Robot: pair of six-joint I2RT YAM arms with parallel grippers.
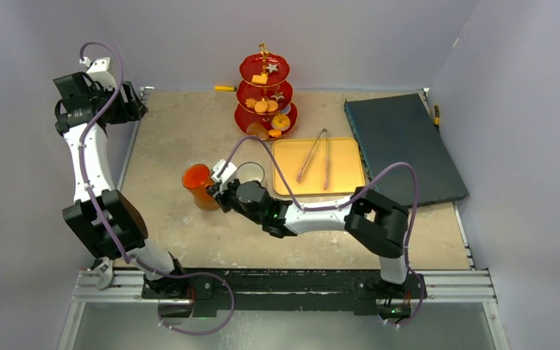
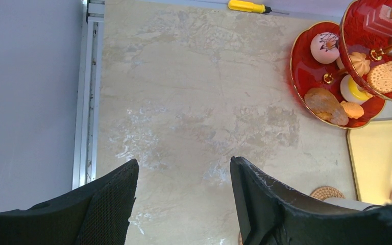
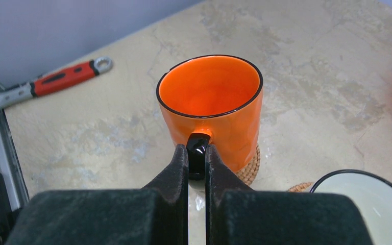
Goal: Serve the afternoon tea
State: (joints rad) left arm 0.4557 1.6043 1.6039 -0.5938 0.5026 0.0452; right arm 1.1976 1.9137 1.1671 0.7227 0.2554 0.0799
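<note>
The orange mug (image 3: 212,104) with a black handle (image 3: 198,149) stands upright over a wicker coaster (image 3: 249,171). My right gripper (image 3: 197,153) is shut on that handle, and both also show in the top view, gripper (image 1: 217,191) and mug (image 1: 197,184). The white mug (image 3: 363,196) sits just right of it, partly hidden under my right wrist in the top view (image 1: 251,172). The red three-tier stand (image 1: 265,95) with pastries and biscuits (image 2: 332,104) stands at the back. My left gripper (image 2: 184,173) is open and empty, held high at the far left (image 1: 125,109).
A flat yellow tray (image 1: 335,179) with metal tongs (image 1: 313,154) lies right of the mugs. A dark board (image 1: 401,146) lies at the right. A yellow screwdriver (image 2: 247,6) lies at the back edge. A red-handled wrench (image 3: 51,81) lies at the left edge.
</note>
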